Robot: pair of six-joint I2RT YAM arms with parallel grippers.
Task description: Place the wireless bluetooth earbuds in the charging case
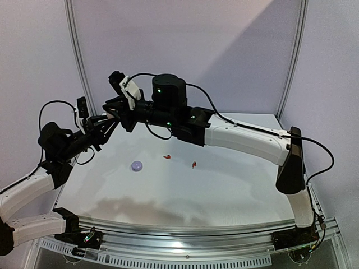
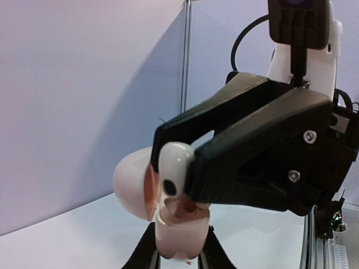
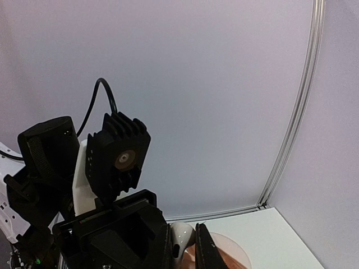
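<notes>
Both arms are raised, wrists meeting over the far-left of the table [image 1: 224,190]. Left gripper [image 2: 180,241] clamps an open white charging case [image 2: 132,182] from below. Right gripper [image 2: 178,159] pinches a white earbud [image 3: 180,234] at the case's opening. Two red earbuds [image 1: 166,157] lie on the table near a lilac case [image 1: 137,166].

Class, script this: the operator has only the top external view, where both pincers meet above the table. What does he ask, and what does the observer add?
Operator: What is between the pincers?
Observer: The left pincer grips a white case, lid open.
Operator: And the right one?
Observer: The right pincer pinches a white earbud, its stem at the case's opening.
</notes>
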